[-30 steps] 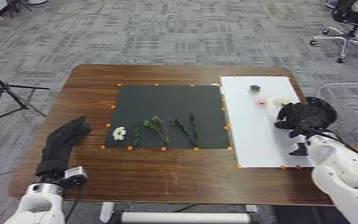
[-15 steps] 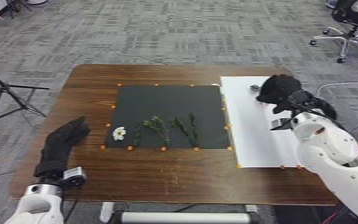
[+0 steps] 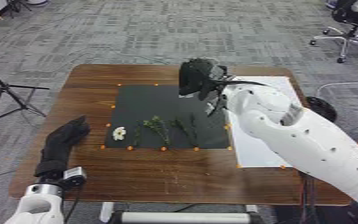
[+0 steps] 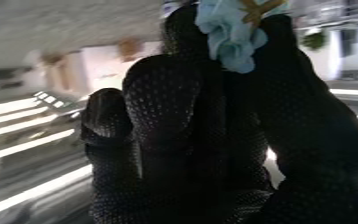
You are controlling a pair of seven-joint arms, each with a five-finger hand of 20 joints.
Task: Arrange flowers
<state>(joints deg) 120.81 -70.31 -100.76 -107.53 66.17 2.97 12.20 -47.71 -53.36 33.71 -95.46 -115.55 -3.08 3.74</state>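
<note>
My right hand (image 3: 198, 77) is over the top right part of the black mat (image 3: 144, 102). In the right wrist view a pale blue flower (image 4: 235, 37) is pinched between the thumb and a finger of my right hand (image 4: 162, 105). On the mat's lower part lie a white flower (image 3: 119, 133), a leafy green sprig (image 3: 156, 125) and several thin dark stems (image 3: 183, 129). The left hand (image 3: 66, 135) is held above the table's left side, its fingers straight. My right arm covers part of the white board (image 3: 251, 150), and the flowers seen there earlier are hidden.
Small orange markers (image 3: 164, 148) line the mat and the board. A black rounded object (image 3: 322, 109) stands at the table's right edge. The brown table (image 3: 171, 177) extends in front of the mat; a black tripod (image 3: 7, 87) stands on the floor at the left.
My right hand has swung from the white board's right side up and leftward to the black mat's upper right. The left hand has kept still.
</note>
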